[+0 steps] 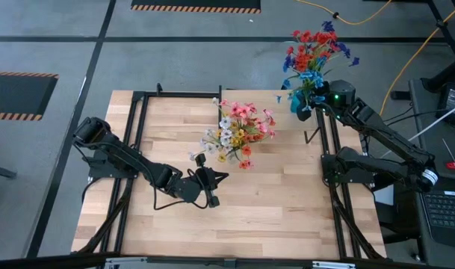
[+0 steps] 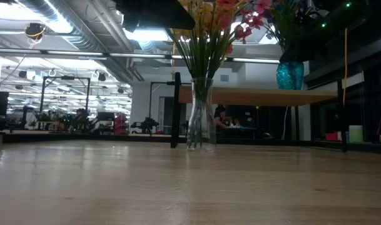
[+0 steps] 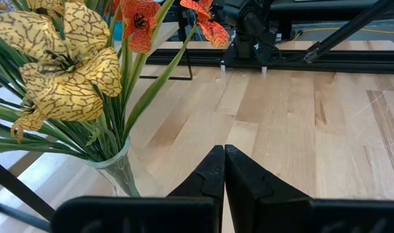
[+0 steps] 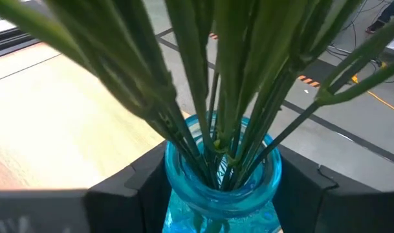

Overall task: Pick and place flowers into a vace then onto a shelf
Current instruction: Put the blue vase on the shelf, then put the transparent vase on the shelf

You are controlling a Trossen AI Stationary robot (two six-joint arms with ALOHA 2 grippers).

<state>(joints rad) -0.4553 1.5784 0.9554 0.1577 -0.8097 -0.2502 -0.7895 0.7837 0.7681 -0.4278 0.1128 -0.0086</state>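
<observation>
You had two vases: a clear glass vase [image 2: 200, 115] of flowers [image 1: 238, 131] on the table [image 1: 287, 202] toward twelve o'clock, and a blue vase [image 4: 221, 184] of red and blue flowers [image 1: 315, 48] at the shelf [image 2: 259, 95], two o'clock corner. Your right pincer [image 4: 222, 194] grasped the blue vase. Your left pincer [image 3: 224, 171], clenched and empty, sat at seven o'clock of the glass vase. Open wood lay toward six o'clock; a workshop stood behind.

Site: open-plan robotics lab or workshop | Evidence: grey floor [image 1: 175, 67] marked with hazard-striped tape [image 1: 196, 8]; exposed ceiling ducts [image 2: 71, 31] and strip lights [image 2: 152, 34]; black metal test frames [image 2: 65, 94]; trailing yellow cable [image 1: 406, 67]; butcher-block worktable [image 1: 272, 194] on which two dark arms are mounted.
</observation>
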